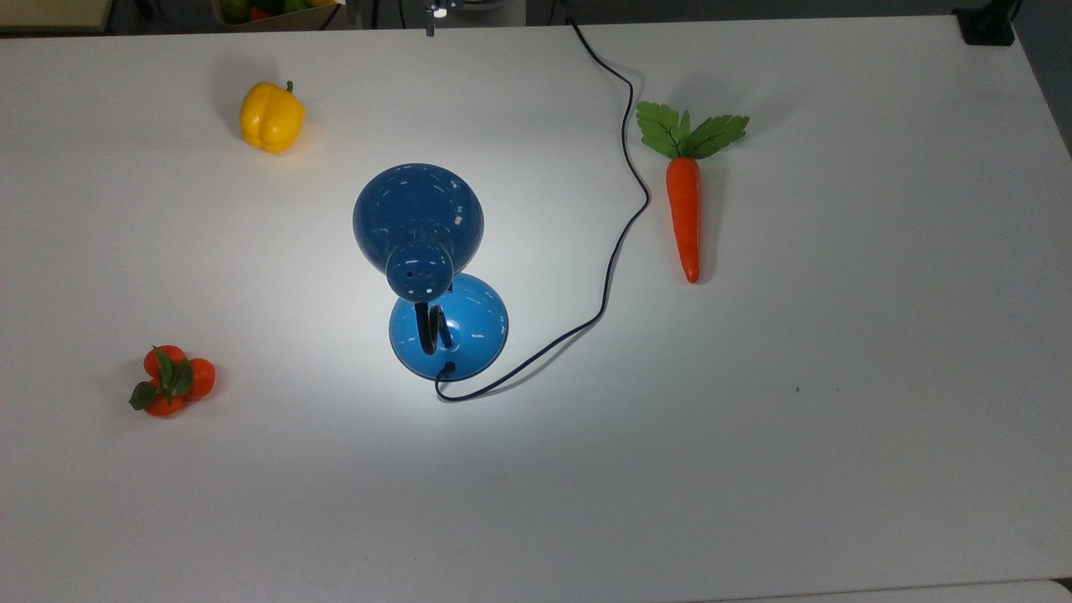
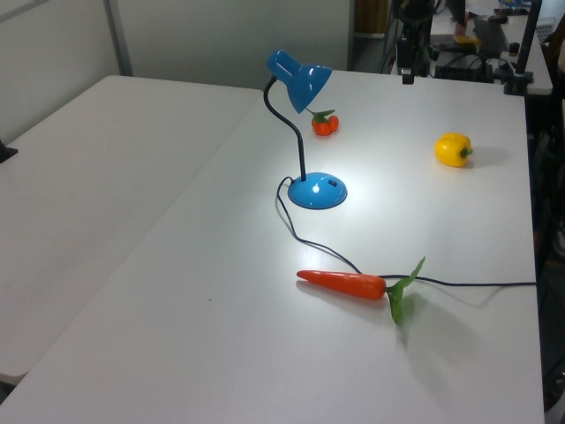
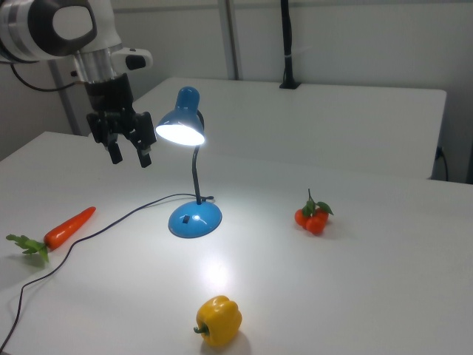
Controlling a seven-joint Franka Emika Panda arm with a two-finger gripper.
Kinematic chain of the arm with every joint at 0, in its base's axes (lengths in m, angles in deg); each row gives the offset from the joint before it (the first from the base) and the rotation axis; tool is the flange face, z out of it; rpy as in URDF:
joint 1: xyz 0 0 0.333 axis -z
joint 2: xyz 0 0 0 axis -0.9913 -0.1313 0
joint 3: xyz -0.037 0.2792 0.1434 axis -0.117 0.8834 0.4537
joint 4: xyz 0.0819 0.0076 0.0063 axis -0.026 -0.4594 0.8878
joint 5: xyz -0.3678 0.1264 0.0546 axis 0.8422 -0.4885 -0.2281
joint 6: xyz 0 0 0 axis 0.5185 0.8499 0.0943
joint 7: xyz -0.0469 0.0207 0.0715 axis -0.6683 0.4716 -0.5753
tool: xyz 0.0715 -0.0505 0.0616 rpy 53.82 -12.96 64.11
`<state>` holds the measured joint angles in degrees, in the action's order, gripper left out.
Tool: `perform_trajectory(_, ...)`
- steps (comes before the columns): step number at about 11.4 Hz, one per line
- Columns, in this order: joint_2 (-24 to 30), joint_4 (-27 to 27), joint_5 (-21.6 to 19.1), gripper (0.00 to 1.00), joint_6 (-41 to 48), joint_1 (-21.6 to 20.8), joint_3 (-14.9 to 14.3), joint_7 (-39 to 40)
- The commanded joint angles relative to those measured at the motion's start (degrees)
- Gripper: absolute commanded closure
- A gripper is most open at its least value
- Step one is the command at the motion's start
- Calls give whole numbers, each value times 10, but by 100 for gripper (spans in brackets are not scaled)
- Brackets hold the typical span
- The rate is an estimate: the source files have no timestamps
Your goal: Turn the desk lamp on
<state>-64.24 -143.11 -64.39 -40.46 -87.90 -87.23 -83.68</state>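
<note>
The lamp [image 3: 189, 166] is lit: its shade glows white underneath in the right view and a bright pool lies on the table [image 1: 837, 469] round the blue base. So the job looks done to me.

The gripper [image 3: 130, 157] hangs in the air, raised about level with the shade and off to the right view's left of it, well apart from the lamp. Its two fingers stand spread with a clear gap between them, and they hold nothing.

Below the gripper and toward the right view's left, the cord [image 1: 624, 209] trails across the table past the carrot [image 3: 68, 225]. The pepper [image 3: 218, 322] sits well off, nearer the camera in the right view, and the tomatoes [image 3: 314, 214] lie on the far side of the lamp from the gripper.

What could spoil things now, I'd judge, is any return toward the base: a second press on the switch would put the light out. A low sweep could also catch the cord and drag the light lamp over, or knock the shade on its bendy neck.
</note>
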Motion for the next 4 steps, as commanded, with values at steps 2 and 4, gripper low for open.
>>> perform_trajectory(2, 17, 3, -11, 0, 16, -1, -6, -3)
perform_trajectory(4, 16, 3, -11, 0, 16, -2, -7, -7)
